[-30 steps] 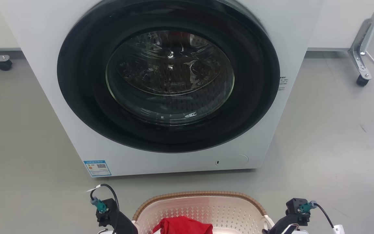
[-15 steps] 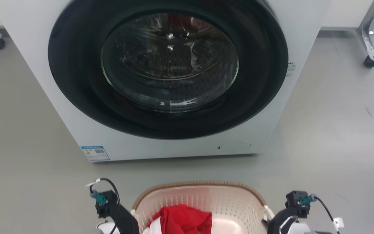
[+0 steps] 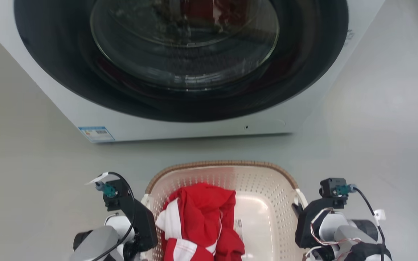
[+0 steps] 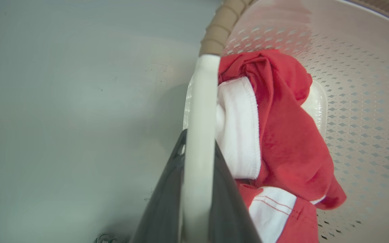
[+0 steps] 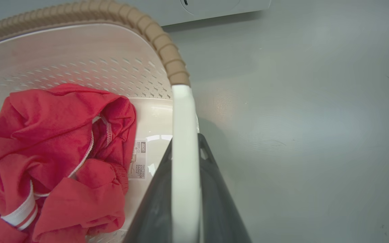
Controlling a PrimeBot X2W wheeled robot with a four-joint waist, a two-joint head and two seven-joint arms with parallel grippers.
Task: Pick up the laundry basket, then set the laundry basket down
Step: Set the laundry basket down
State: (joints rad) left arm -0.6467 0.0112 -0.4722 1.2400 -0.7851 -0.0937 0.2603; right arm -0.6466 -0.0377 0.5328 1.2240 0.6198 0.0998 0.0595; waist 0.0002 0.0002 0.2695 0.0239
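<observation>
The head camera has tipped down since a second ago, so the washer sits higher in the view and more of the laundry basket shows. The basket is low in the middle, between the two arms, with a red and white cloth inside. The left gripper is pinched on the left white handle, and the right gripper on the right handle. A strip of grey floor lies between the brown rim and the washer, with wide floor on both sides
</observation>
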